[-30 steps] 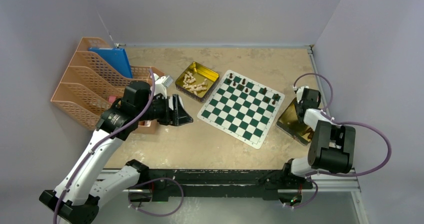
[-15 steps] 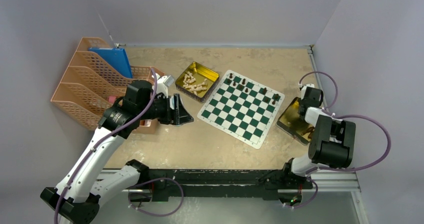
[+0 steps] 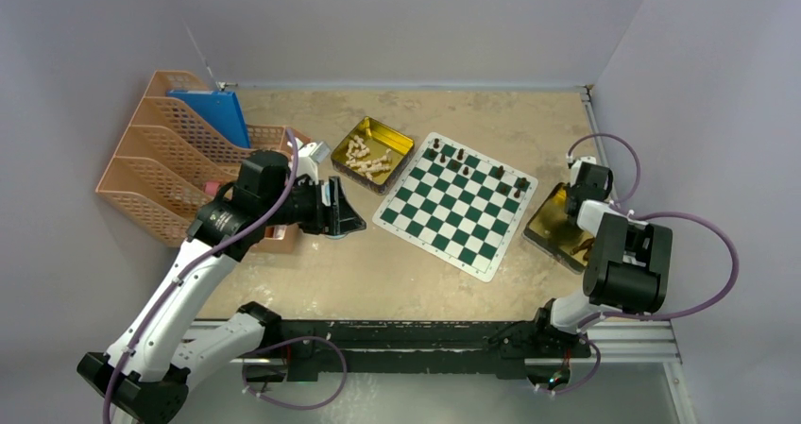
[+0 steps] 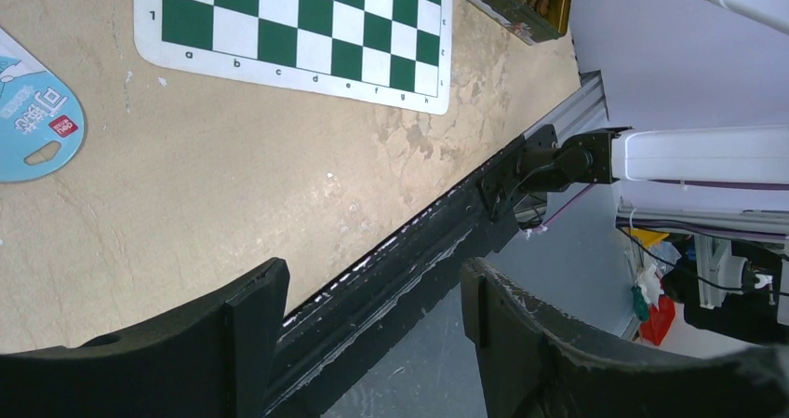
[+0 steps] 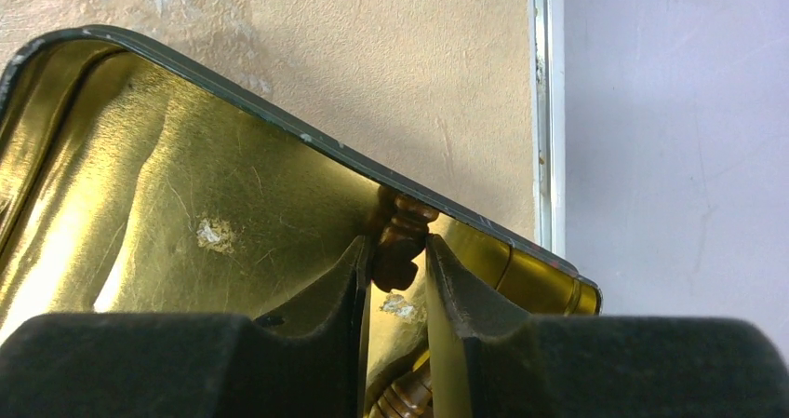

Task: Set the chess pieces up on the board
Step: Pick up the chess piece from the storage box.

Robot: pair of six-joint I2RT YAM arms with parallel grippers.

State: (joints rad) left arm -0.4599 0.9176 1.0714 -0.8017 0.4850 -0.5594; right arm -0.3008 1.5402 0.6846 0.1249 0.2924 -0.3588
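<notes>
The green-and-white board (image 3: 456, 205) lies mid-table, with several dark brown chess pieces (image 3: 455, 156) standing along its far edge. My right gripper (image 5: 398, 250) reaches into a gold tin (image 5: 186, 157) beside the board's right edge. It is shut on a dark brown chess piece (image 5: 402, 232) at the tin's far wall. Another dark piece (image 5: 405, 401) lies under the fingers. From above, the right gripper (image 3: 574, 214) shows over that tin (image 3: 548, 235). My left gripper (image 3: 351, 220) hovers open and empty left of the board (image 4: 298, 18); its jaws (image 4: 372, 283) stand wide apart.
A second gold tin (image 3: 392, 139) behind the board's left corner holds several pale beige pieces (image 3: 368, 155). An orange file rack (image 3: 156, 174) with a blue folder (image 3: 215, 112) fills the far left. A round blue card (image 4: 33, 120) lies near the board. The table's right rail (image 5: 541, 111) runs just beyond the right tin.
The right gripper has shifted slightly sideways in the gold tin and its fingers have closed on a dark piece. The left arm has barely moved.
</notes>
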